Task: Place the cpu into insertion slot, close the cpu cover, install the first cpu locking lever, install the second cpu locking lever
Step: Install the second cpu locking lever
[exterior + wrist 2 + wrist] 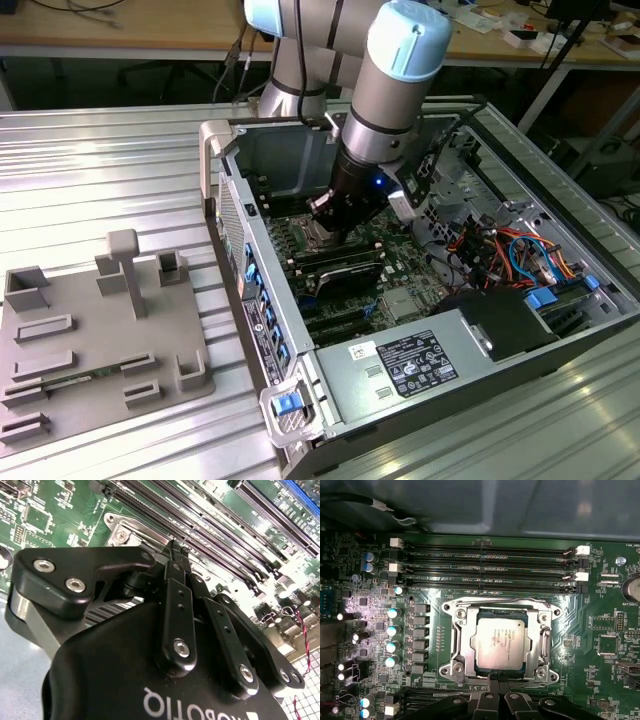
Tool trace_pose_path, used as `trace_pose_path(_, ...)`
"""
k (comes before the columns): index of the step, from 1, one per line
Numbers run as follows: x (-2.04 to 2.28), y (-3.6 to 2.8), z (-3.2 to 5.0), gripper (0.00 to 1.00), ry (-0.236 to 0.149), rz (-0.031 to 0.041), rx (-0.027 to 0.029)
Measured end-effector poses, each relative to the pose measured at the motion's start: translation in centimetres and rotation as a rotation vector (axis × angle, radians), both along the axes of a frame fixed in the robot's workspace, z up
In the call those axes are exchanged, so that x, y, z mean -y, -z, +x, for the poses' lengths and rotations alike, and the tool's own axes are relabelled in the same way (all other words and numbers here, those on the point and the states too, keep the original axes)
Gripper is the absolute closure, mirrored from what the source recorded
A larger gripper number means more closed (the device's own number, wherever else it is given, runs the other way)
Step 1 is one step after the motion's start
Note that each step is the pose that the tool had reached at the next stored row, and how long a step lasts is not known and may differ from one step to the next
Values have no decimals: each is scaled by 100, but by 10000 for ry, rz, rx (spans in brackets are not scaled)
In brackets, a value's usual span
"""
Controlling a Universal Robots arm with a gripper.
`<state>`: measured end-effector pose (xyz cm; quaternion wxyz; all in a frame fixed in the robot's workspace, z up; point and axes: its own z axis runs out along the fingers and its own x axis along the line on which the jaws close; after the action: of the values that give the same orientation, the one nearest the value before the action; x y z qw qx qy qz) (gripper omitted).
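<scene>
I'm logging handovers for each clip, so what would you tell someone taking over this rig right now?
Tool: fingertips together, holding nothing visible, at the socket edge right beside a bank of memory slots.
The cpu sits in the insertion slot.
The cpu cover lies flat, framing the chip.
Done: cpu placed, cover down.
Left: both locking levers. I cannot tell from these views whether either one is latched, so check them first.
</scene>
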<state>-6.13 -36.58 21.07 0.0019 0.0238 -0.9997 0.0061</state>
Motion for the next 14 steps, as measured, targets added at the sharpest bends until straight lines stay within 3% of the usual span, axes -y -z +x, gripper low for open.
trace_pose_path(6, 1, -6, -25, 89, 0, -2, 0)
trace_pose_path(14, 3, -95, -25, 89, 0, 1, 0)
